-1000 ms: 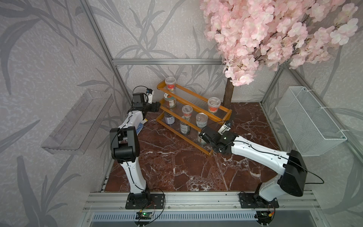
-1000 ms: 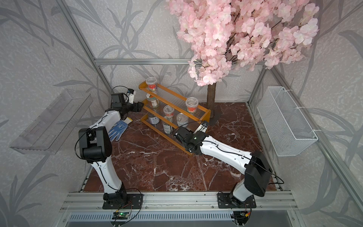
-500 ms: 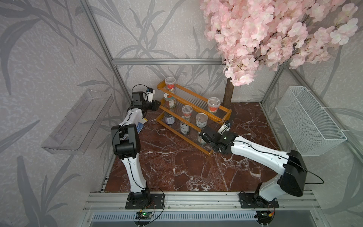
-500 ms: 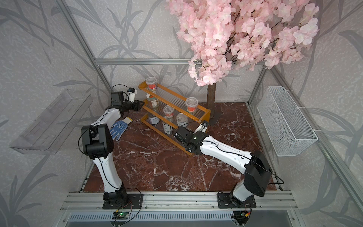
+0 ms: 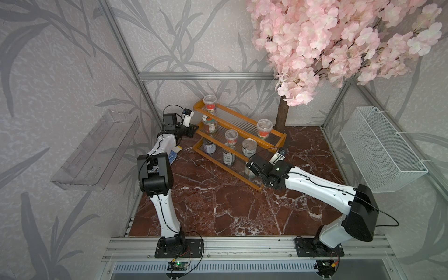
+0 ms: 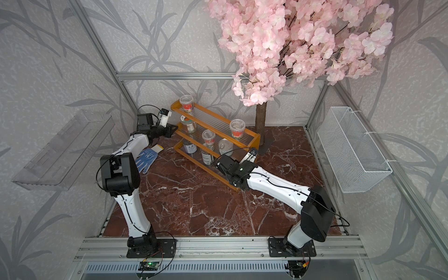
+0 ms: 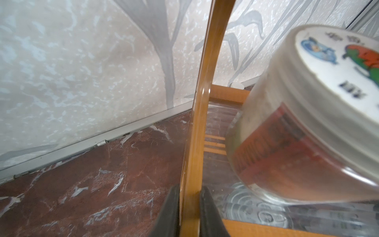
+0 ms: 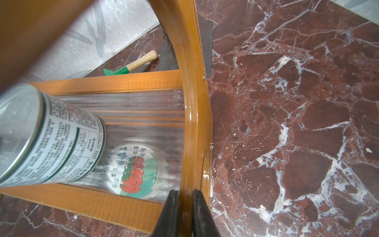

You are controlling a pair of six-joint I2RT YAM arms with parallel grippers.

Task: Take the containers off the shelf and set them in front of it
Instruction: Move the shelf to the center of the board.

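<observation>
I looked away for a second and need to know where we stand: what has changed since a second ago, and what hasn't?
The left gripper eased in toward the shelf and shut on its end panel. The right gripper stayed clamped on the opposite end panel. The shelf has not visibly moved, and all eight containers are still on it.

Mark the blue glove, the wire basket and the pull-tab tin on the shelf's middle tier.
blue glove [image 6: 146, 158]: in a top view, on its palm.
wire basket [image 5: 378, 155]: in a top view, on its mesh side wall.
pull-tab tin [image 5: 249, 145]: in a top view, on its lid.
</observation>
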